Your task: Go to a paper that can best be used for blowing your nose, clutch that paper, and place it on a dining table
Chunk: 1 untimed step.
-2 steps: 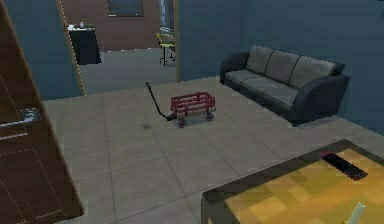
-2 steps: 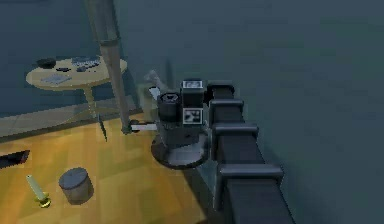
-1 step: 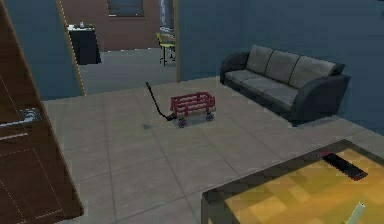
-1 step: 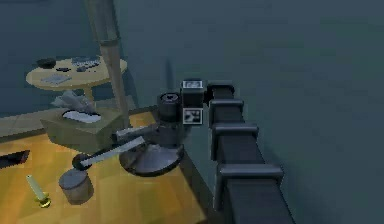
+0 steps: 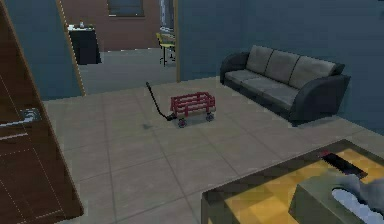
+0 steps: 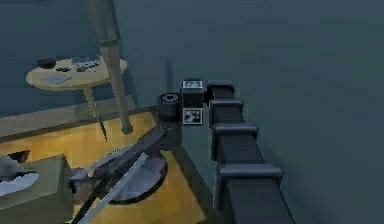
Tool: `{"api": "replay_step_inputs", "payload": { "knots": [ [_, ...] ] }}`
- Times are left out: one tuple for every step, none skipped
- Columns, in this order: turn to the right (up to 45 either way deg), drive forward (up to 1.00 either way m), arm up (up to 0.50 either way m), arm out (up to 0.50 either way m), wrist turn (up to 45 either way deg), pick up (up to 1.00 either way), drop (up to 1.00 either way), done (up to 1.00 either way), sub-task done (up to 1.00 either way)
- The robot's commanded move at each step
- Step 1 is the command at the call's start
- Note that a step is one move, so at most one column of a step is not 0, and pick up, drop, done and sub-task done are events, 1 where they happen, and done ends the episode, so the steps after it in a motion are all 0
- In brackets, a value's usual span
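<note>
A greenish tissue box (image 5: 338,203) with white paper (image 5: 352,190) sticking out stands on a yellow-topped table (image 5: 262,200) at the forward view's lower right. The box (image 6: 36,190) stands at the arm side view's lower left, white paper (image 6: 14,178) at its top. The dark arm (image 6: 240,165) rises from the bottom edge to two white marked squares (image 6: 192,100). From there the gripper (image 6: 100,172) slants down-left over the tabletop toward the box, above a round grey plate (image 6: 140,180). I cannot tell whether it holds anything.
A red toy wagon (image 5: 192,107) stands mid-floor and a dark sofa (image 5: 285,80) is against the right wall. A brown door (image 5: 25,130) is at left, with a doorway (image 5: 120,40) beyond. A lamp pole (image 6: 105,50) stands on the table and a round side table (image 6: 75,73) stands past it.
</note>
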Motion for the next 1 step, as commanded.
{"api": "replay_step_inputs", "payload": {
  "knots": [
    [0.0,0.00,0.00,0.00,-15.0,0.00,0.00,0.00,0.00]
  ]
}}
